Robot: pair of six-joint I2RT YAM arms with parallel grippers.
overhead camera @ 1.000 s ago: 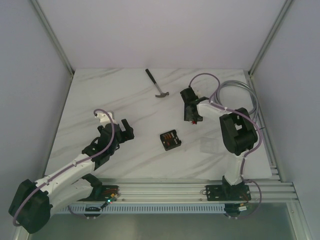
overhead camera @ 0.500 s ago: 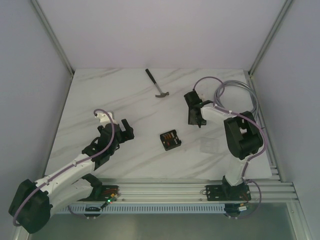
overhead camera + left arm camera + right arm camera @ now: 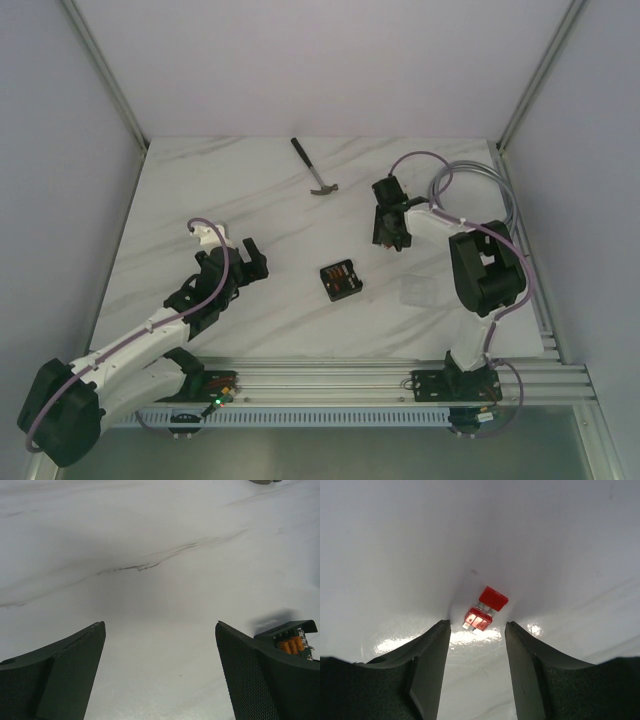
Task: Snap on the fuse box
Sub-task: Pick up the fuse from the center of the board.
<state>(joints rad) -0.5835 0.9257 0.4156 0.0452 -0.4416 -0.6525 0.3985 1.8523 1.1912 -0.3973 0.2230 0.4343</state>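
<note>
On the white marbled worktop (image 3: 250, 190), the left gripper (image 3: 250, 262) is held open, left of the small black square plastic fuse box (image 3: 340, 281) set near the middle. The right gripper (image 3: 388, 238) is spread open, with 2 small red plastic fuses (image 3: 486, 609) lying untouched just beyond its fingertips.

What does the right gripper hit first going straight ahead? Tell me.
Most likely the small red fuses, lying on the table just ahead of the open right gripper and in line with the gap between its fingers. Depth is hard to judge.
</note>
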